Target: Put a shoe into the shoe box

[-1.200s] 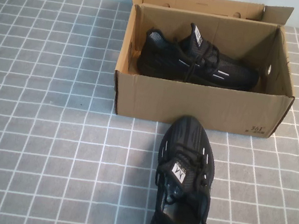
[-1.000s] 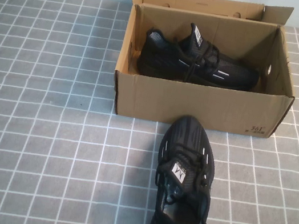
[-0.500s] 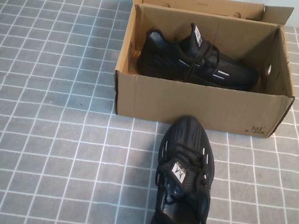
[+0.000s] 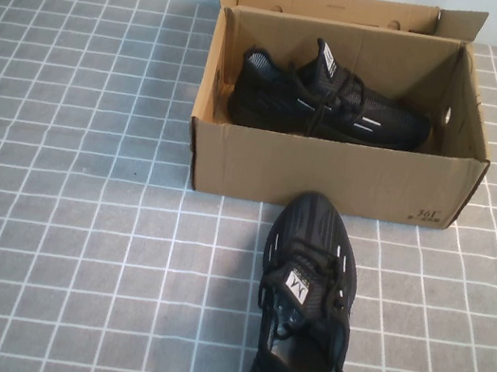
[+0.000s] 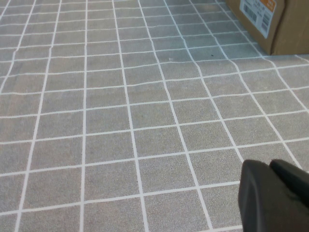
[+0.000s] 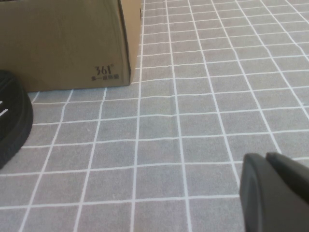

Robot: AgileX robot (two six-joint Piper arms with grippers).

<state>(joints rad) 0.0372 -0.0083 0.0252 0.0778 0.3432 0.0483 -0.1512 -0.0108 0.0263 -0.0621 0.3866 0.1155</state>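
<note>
The shoe box (image 4: 332,174) sat open toward the far edge of the table (image 4: 61,211), a little right of its middle, with its lid flap standing up behind it at the far edge. Its near long wall carried small dark print at the right end. Inside lay a second shoe (image 4: 328,104) on its side, along the box's length, heel to the left and toe to the right, with bare cardboard floor left between it and the near wall.

The shoe (image 4: 304,307) stood upright on the table just in front of the box's near wall, toe close to that wall, whether touching could not be told. Its heel reached toward the near edge of the table, and its white tongue tag faced up.

To the left of the shoe and box, the gridded cloth ran unoccupied to the left edge; to the right, a narrower strip ran to the right edge.

The left gripper (image 5: 275,195) was at the near left corner of the table, low over the cloth, its fingers together and holding nothing. The right gripper (image 6: 275,193) was not seen from above; its wrist camera showed it low over the table to the right of the shoe, facing the box's near right corner, fingers together and holding nothing.
</note>
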